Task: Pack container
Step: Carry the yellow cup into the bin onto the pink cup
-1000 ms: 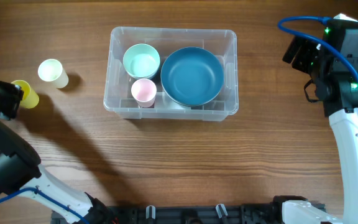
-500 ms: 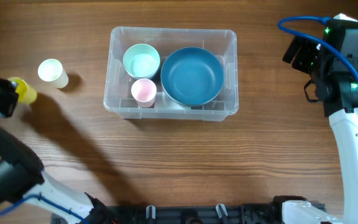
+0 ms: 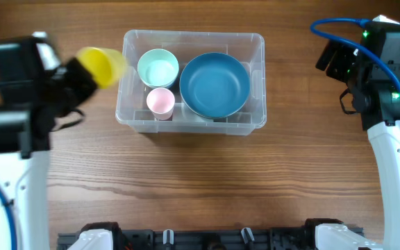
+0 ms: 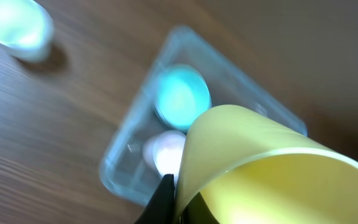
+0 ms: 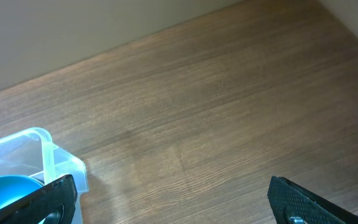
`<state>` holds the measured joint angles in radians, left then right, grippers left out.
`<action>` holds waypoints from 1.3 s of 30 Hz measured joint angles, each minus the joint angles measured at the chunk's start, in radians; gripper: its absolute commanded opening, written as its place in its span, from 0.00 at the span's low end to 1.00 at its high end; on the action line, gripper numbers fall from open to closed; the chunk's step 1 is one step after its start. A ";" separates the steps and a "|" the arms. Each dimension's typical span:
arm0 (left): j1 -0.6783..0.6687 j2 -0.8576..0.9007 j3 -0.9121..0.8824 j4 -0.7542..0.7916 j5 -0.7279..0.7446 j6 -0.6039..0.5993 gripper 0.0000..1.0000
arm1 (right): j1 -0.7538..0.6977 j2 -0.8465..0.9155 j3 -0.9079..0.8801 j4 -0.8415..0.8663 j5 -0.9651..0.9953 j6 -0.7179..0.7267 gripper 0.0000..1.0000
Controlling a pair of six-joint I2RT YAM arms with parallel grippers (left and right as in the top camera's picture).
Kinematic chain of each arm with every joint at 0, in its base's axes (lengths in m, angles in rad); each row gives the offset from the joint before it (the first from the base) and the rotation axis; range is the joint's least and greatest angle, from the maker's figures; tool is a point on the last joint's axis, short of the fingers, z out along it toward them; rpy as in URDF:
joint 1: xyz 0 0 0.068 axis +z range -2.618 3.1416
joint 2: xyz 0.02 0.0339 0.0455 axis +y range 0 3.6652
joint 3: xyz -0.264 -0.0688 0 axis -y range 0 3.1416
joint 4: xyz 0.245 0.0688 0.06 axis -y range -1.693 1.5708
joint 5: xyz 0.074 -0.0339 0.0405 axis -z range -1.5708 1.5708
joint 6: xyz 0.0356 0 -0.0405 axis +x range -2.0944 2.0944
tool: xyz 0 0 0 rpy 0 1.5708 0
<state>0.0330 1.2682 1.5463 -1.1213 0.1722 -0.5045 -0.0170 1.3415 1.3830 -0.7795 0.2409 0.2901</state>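
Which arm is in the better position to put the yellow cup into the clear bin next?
Left. The left hand holds the yellow cup right at the left wall of the bin. The right hand is open, empty, and far off past the bin's right side.

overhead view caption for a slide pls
Left hand holds a yellow cup beside the container holding a blue bowl, mint cup and pink cup.

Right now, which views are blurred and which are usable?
Overhead: yellow cup and left gripper smeared, container crisp. Left wrist: background soft, cup fills the lower right, container washed out. Right wrist: table grain sharp, no glare, right gripper dark at the bottom corners.
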 measured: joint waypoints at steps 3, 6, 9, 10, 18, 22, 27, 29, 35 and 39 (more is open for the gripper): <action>-0.142 0.053 0.000 -0.043 -0.022 0.003 0.04 | 0.000 0.000 0.000 0.000 0.000 0.000 1.00; -0.220 0.155 -0.001 -0.063 -0.045 0.006 0.04 | 0.000 0.000 0.000 0.000 0.000 0.000 1.00; -0.252 0.247 -0.001 -0.065 -0.053 0.006 0.04 | 0.000 0.000 0.000 0.000 0.000 0.000 1.00; -0.261 0.285 -0.001 -0.065 -0.056 0.006 0.04 | 0.000 0.000 0.000 0.000 0.000 0.000 1.00; -0.262 0.430 -0.003 -0.064 -0.138 0.002 0.04 | 0.000 0.000 0.000 0.001 0.000 0.000 0.99; -0.262 0.460 -0.003 -0.063 -0.153 -0.001 0.27 | 0.000 0.000 0.000 0.000 0.000 0.000 0.99; -0.262 0.467 -0.003 -0.048 -0.157 -0.006 0.58 | 0.000 0.000 0.000 0.000 0.000 0.000 1.00; -0.262 0.467 -0.003 -0.030 -0.159 -0.006 0.57 | 0.000 0.000 0.000 0.000 0.000 0.000 1.00; -0.262 0.467 0.008 -0.008 -0.181 -0.006 0.56 | 0.000 0.000 0.000 0.000 0.000 0.000 1.00; -0.240 0.442 0.069 -0.006 -0.267 -0.006 0.57 | 0.000 0.000 0.000 0.000 0.000 0.000 1.00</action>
<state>-0.2073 1.7103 1.6150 -1.1275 -0.0948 -0.5102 -0.0170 1.3415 1.3830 -0.7792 0.2409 0.2901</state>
